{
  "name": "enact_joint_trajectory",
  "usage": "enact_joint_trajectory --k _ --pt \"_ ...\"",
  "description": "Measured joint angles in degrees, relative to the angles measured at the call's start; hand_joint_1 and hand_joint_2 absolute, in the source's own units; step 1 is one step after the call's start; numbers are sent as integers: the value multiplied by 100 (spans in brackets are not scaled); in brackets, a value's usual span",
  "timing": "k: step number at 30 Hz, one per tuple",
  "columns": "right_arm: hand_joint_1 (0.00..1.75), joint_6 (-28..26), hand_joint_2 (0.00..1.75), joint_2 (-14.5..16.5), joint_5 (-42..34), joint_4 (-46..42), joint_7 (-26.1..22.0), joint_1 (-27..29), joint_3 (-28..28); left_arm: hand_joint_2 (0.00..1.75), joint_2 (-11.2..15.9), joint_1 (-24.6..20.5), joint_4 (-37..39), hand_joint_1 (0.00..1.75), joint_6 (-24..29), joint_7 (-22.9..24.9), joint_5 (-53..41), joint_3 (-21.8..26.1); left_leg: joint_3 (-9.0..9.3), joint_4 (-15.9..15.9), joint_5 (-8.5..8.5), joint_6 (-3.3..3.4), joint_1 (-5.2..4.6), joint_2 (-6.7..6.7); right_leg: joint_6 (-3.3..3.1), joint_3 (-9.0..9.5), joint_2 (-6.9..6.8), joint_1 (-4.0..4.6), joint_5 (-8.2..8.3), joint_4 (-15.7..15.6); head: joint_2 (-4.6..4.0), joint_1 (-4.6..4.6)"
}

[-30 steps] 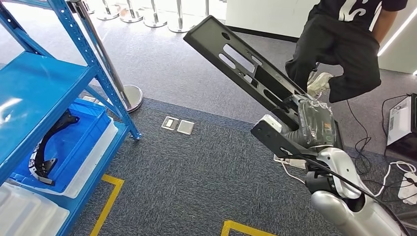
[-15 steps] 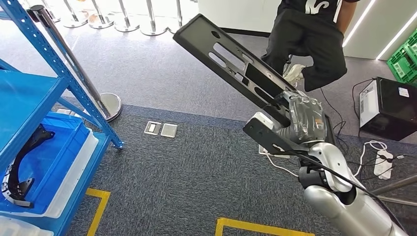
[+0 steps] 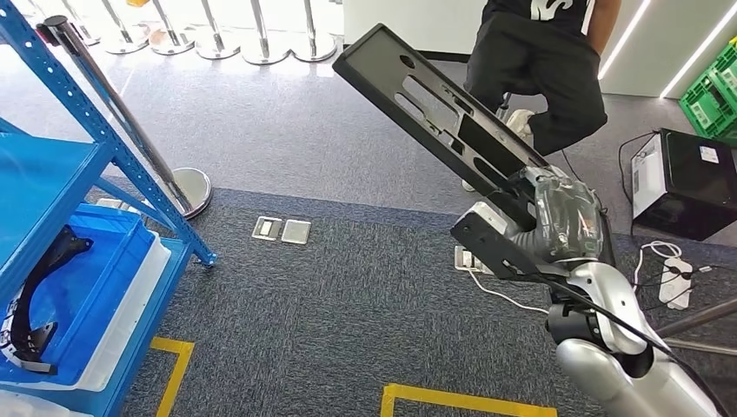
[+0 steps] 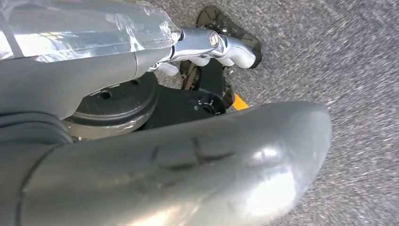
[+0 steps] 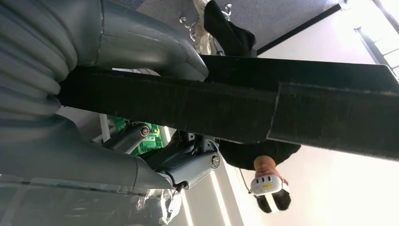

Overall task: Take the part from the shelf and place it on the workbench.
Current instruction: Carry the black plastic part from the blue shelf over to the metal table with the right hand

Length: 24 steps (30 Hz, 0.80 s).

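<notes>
You're carrying the part (image 3: pixel 452 139) w/ the right hand (image 3: pixel 565 217) clenched round its lower end, long end tilting up over the carpet. Left hand (image 4: pixel 207 44) is hanging empty, fingers curled. Workbench isn't visible, so I reckon you're needing to turn & find it. Shelf (image 3: pixel 113 156) is standing left; a person (image 3: pixel 543 69) is sitting close beyond the part's path

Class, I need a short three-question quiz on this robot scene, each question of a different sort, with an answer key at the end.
1. True or false: the right hand holds the long black slotted part.
2. Where does the curved black bracket lie? A) on the carpet B) in the blue bin on the blue shelf C) in the person's hand
3. Fill in: the yellow tape lines are stuck on the grey ____.

Key: 1 true; 2 B; 3 carpet.
</notes>
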Motion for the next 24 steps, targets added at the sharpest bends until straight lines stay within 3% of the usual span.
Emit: enact_joint_trajectory --k 2,3,6,7,8,9,11,13,17,19,21,22,23,24 --pt "175 1 175 1 -16 0 -23 -10 -1 0 0 -2 0 0 -4 2 0 0 -21 128 -110 -58 16 -35 -70 14 43 -14 15 -32 0 -33" --pt "175 2 175 1 -22 0 -34 -19 -1 0 0 -3 0 0 -4 3 0 0 -99 334 -245 -81 22 -81 -108 24 61 -26 24 -49 0 -60" --pt "175 2 175 5 -36 0 -48 -31 2 0 0 10 0 0 3 4 1 0 -611 1418 -763 -112 27 -190 -165 31 135 -13 20 -50 0 -154" --pt "175 2 175 7 -40 0 -49 -30 3 0 0 14 0 0 5 4 1 0 -745 1665 -814 -114 27 -198 -170 33 172 -5 18 -47 0 -174" --pt "175 3 175 8 -43 0 -50 -30 4 0 0 17 0 0 6 4 1 0 -788 1708 -750 -111 27 -201 -172 37 213 1 16 -43 0 -195" --pt "175 3 175 8 -46 0 -50 -30 4 0 0 17 0 0 6 5 1 0 -719 1513 -577 -99 28 -209 -171 45 257 4 12 -39 0 -217" --pt "175 4 175 8 -49 0 -50 -31 4 0 7 15 1 0 5 11 1 0 -400 736 -135 -55 26 -306 -156 61 339 10 -2 -25 0 -269" --pt "175 4 175 8 -54 1 -49 -35 4 0 18 15 4 0 5 20 2 0 -186 178 78 -16 27 -415 -119 43 409 15 -13 2 0 -298" --pt "175 5 175 8 -63 2 -48 -39 4 0 21 3 6 0 6 26 0 0 -128 7 129 91 18 -348 0 -3 449 -22 -40 46 0 -305" --pt "175 3 175 6 -67 4 -48 -56 4 0 23 -2 6 0 7 25 -1 0 -102 -49 157 153 31 -284 53 -173 311 -42 -268 421 0 -249" --pt "175 0 175 5 -77 15 -53 -63 7 0 26 0 7 0 10 24 -1 0 -102 -53 156 176 17 -228 99 -533 189 -69 -606 1161 0 -161" --pt "175 -2 175 5 -82 22 -58 -54 8 0 26 4 7 0 11 24 -1 0 -103 -51 152 176 12 -198 114 -678 167 -79 -691 1450 0 -130" --pt "175 -3 175 5 -88 31 -62 -46 9 0 26 7 7 0 12 24 -1 0 -102 -49 148 173 11 -168 123 -744 152 -86 -682 1573 0 -98" --pt "175 -4 175 5 -91 37 -65 -42 9 0 26 6 7 0 12 25 -1 0 -98 -46 141 167 12 -141 128 -690 136 -89 -560 1455 0 -69"
